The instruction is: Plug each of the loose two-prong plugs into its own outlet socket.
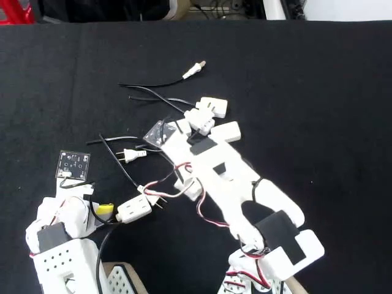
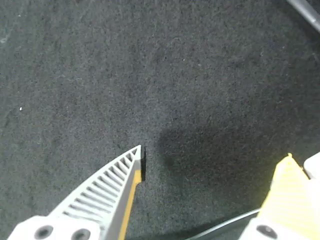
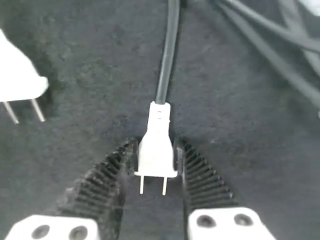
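Note:
In the right wrist view, a white two-prong plug [image 3: 156, 152] on a black cord [image 3: 168, 55] lies on the black cloth. My right gripper [image 3: 155, 162] is opening around it, one black ridged finger at each side, prongs pointing toward the wrist. From above, that gripper [image 1: 201, 117] sits mid-table. Another white plug [image 3: 19, 80] lies close beside it. A small plug [image 1: 131, 155] and a slim plug [image 1: 195, 69] lie loose. A white outlet block [image 1: 135, 209] rests near my left arm [image 1: 61, 223]. My left gripper [image 2: 215, 152] hangs open over bare cloth.
Black cords [image 1: 153, 98] trail across the middle of the cloth [image 1: 318, 98]. The right arm's red and white wires [image 1: 177, 184] loop beside the outlet block. A cord [image 2: 305, 10] crosses one corner of the left wrist view.

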